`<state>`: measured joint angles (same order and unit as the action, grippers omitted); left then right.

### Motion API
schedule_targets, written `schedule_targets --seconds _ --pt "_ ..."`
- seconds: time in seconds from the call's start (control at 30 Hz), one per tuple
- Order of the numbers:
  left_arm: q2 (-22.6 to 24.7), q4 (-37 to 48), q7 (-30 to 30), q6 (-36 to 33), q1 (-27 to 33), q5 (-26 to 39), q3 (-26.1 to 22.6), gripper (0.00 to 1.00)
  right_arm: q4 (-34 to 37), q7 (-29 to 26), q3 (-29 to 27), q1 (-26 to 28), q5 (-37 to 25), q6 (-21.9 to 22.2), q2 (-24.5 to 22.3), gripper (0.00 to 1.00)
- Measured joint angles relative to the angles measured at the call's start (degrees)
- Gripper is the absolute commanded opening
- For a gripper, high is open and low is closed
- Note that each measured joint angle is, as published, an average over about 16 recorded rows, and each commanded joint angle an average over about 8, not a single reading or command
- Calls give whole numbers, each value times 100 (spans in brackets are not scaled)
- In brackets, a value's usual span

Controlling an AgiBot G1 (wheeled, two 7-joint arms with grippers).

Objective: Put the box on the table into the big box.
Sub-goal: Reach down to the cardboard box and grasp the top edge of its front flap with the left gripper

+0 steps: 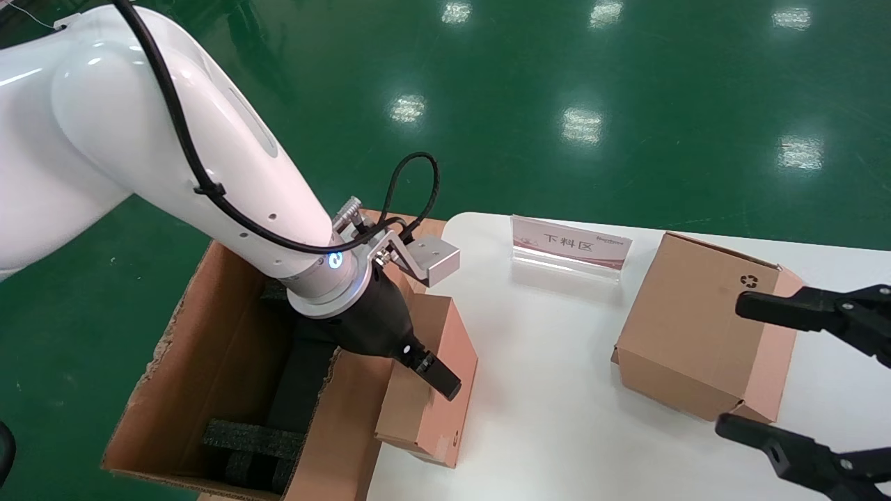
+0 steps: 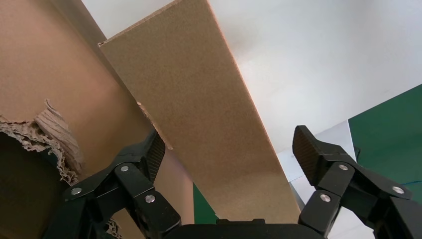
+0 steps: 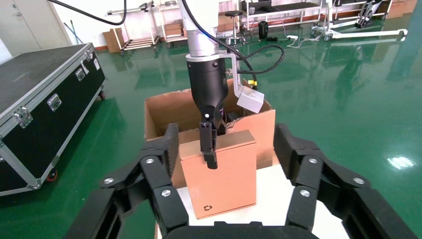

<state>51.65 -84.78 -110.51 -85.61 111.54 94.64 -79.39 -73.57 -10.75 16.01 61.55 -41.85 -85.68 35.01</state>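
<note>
Two black claws show, and only one is at work. The left claw [image 2: 226, 164] straddles the top edge of the slim, flat brown cardboard box [image 1: 431, 376], which stands on edge on the white smooth bench [image 1: 557, 417], pressed against the outer wall of the large, deep brown cardboard carton with ragged torn edges [image 1: 209, 348]. Its fingers [image 2: 152, 152] are spread to either side of the panel, with a clear gap on the outer side, so the box is not yet pinched.

Likely risks: closing off-centre could tip the box over, and lifting too low could snag its edge on the carton's torn rim just inside the claw.

Farther out, the right claw [image 1: 766, 365] hangs spread and idle near a chunkier cube-like cardboard box with a recycling symbol [image 1: 703, 327].

Beyond that stands a small clear sign holder [image 1: 571, 243].
</note>
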Motion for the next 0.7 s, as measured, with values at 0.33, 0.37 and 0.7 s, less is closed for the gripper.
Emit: schedule_targets --seconds 0.33,0.37,0.7 --pt "1 0 -1 -2 0 0 -1 0 0 0 0 0 0 0 0 100" --pt "1 0 -1 -2 0 0 -1 0 0 0 0 0 0 0 0 100" --pt "2 0 2 1 9 5 10 0 0 0 0 0 0 0 0 100"
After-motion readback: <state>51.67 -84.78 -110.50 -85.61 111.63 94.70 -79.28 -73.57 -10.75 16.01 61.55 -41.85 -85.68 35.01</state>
